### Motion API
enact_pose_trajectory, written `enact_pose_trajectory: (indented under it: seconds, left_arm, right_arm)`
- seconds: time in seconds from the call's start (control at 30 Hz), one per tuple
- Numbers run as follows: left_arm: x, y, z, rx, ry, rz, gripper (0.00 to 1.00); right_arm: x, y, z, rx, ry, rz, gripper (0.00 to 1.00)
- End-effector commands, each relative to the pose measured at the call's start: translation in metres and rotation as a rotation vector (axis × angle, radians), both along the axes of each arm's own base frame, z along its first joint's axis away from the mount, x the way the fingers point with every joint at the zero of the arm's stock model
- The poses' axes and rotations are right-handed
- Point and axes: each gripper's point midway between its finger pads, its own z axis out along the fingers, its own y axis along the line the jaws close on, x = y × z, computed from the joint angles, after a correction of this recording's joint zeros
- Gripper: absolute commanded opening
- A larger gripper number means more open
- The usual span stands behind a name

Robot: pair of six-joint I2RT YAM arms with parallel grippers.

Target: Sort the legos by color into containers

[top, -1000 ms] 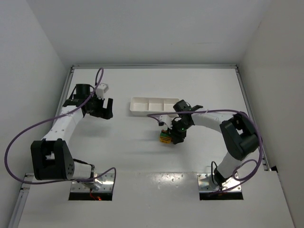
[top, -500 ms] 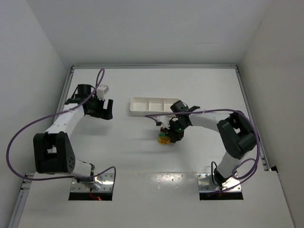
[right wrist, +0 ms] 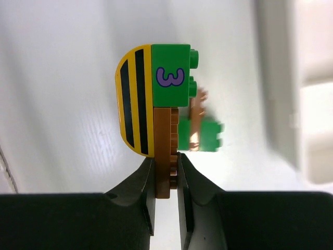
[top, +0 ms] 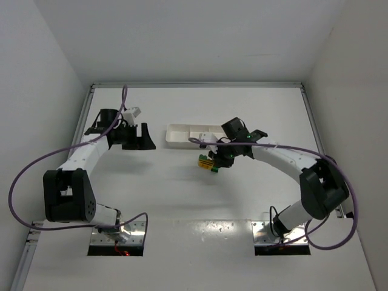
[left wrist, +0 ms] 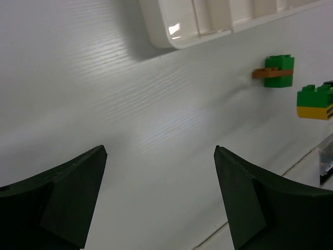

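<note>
Pretty sure I live in a robotics lab, on a test bench, not in anyone's home. I sit on a flat white laminate tabletop boxed in by plain white panel walls on three sides, with a silver aluminium rail along the back edge. My white-and-black left arm and right arm are bolted to bare metal base plates, and loose purple cables loop off them. The stuff laid out is tiny green, yellow and brown plastic bricks and a long shallow white plastic tray.
</note>
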Motion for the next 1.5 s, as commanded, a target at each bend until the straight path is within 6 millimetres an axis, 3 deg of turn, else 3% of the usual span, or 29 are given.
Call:
enact_pose_trajectory:
  seconds: [0.0,0.1,0.13,0.17,0.3,0.4,0.43,0.63,0.8,1.0,1.13,1.47]
  left_arm:
    - [-0.007,-0.030,0.028,-0.117,-0.038,-0.030,0.91]
    - [-0.010,-0.050,0.041,-0.127,-0.078,-0.099,0.95]
    - [-0.010,-0.056,0.046,-0.136,-0.087,-0.121,0.97]
    - [-0.013,-0.068,0.056,-0.167,-0.096,-0.161,0.97]
    - [-0.016,-0.089,0.068,-0.225,-0.088,-0.242,0.97]
    - [-0.014,-0.101,0.070,-0.248,-0.080,-0.261,0.97]
    - [-0.011,-0.102,0.075,-0.255,-0.091,-0.256,0.97]
    - [0.004,-0.129,0.077,-0.306,-0.064,-0.272,0.97]
    - [0.001,-0.158,0.077,-0.327,-0.042,-0.343,0.97]
    - [0.009,-0.169,0.084,-0.359,-0.051,-0.379,0.91]
    - [0.005,-0.179,0.086,-0.378,-0.047,-0.428,0.87]
    - [0.000,-0.182,0.083,-0.401,-0.027,-0.462,0.82]
  right_arm:
    - [0.019,0.015,0.044,0.092,-0.095,-0.008,0.00]
    - [0.018,0.007,0.052,0.084,-0.138,-0.037,0.00]
    - [0.024,0.000,0.047,0.056,-0.200,-0.067,0.00]
    - [0.028,-0.003,0.059,0.073,-0.266,-0.086,0.00]
    - [0.040,-0.007,0.066,0.063,-0.368,-0.145,0.00]
    - [0.055,0.001,0.071,0.061,-0.367,-0.203,0.00]
    - [0.061,0.006,0.080,0.081,-0.377,-0.215,0.00]
    - [0.062,0.029,0.091,0.097,-0.342,-0.226,0.00]
    - [0.059,0.046,0.097,0.123,-0.331,-0.202,0.00]
    - [0.059,0.050,0.094,0.113,-0.329,-0.197,0.00]
    - [0.063,0.053,0.092,0.113,-0.329,-0.197,0.00]
    - [0.081,0.060,0.100,0.134,-0.361,-0.216,0.00]
